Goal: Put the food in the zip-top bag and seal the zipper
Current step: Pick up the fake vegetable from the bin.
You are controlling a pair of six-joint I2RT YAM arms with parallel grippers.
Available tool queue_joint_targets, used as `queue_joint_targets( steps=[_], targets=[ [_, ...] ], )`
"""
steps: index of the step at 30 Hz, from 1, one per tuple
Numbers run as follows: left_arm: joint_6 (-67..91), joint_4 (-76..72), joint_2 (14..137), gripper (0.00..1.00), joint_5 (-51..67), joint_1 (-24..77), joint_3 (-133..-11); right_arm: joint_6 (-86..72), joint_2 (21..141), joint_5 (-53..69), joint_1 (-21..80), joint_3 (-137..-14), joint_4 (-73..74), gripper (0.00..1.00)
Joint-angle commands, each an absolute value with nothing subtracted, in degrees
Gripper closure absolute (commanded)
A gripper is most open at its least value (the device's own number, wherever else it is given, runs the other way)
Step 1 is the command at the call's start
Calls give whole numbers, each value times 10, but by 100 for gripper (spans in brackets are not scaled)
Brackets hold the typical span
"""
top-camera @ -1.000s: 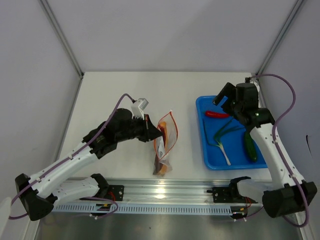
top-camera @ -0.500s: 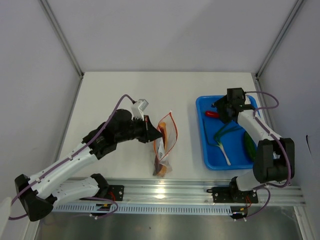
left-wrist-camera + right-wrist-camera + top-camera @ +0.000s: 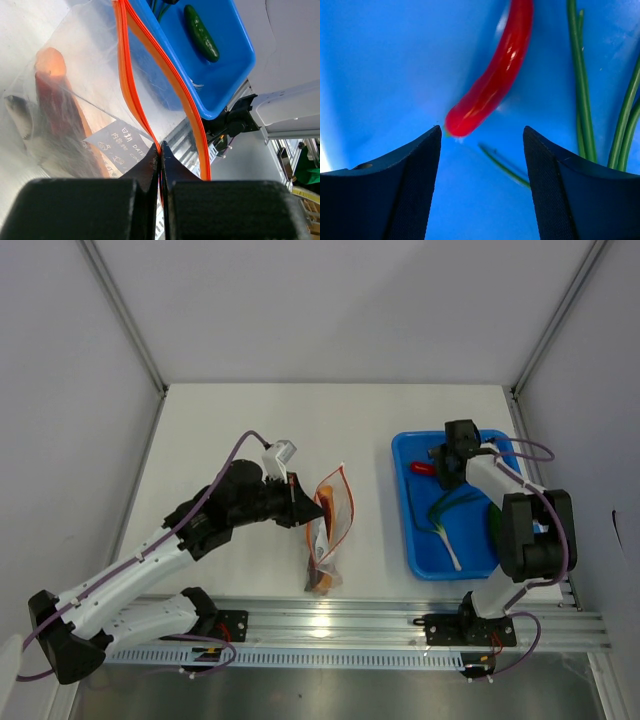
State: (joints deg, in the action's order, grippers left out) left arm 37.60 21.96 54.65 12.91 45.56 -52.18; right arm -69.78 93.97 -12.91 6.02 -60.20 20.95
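The zip-top bag [image 3: 335,515] is seen near the middle of the table [image 3: 240,420], raised at its far end and trailing toward 6 o'clock. Its orange-red zipper [image 3: 342,483] runs along the raised mouth. In the left wrist view the two strips of the zipper [image 3: 150,55] are parted, so the mouth is unsealed. A sausage in a bun [image 3: 322,575] is already lodged at the bag's near end, and through the clear plastic it is seen beside a white printed label [image 3: 120,142].

The left claw [image 3: 303,502] is placed at the bag's 9 o'clock side. Its fingertips are clenched on the zipper, one strip being pinched between them [image 3: 160,150] with no gap visible.

At 3 o'clock from the bag, well apart from it, a blue tray [image 3: 415,540] is set on the table. The red chili [image 3: 425,468] lies in the tray's far part, at about 11 o'clock within it. The green onion stalks [image 3: 445,510] are spread from the centre toward 6 o'clock. The dark green cucumber [image 3: 201,33] is seen clearly in the tray only from the left wrist view.

The right claw [image 3: 438,462] is lowered into the tray over the chili. In the right wrist view its fingers are spread wide [image 3: 481,131], grasping nothing. The chili's tip [image 3: 492,80] is framed just beyond the gap between them, and the onion stalks [image 3: 582,85] lie at 2 o'clock.
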Motion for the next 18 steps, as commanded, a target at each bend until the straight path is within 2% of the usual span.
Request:
queue_joint_targets(
  steps=[1,11,14,15,17,18],
  targets=[
    [383,203,535,99,146,453,-523,-724,967,-165,62,-610,179,32],
    [384,221,524,99,134,452,-521,-727,1038,-173,62,-628,158,33],
    [384,225,519,99,129,452,-519,-727,1042,-166,63,-620,159,43],
    [386,226,519,99,127,452,-518,-723,1040,-163,64,-610,152,53],
    [388,228,519,99,126,452,-517,-718,1030,-161,66,-601,148,64],
    [388,228,519,99,124,452,-516,-716,1026,-162,68,-592,147,79]
  ],
)
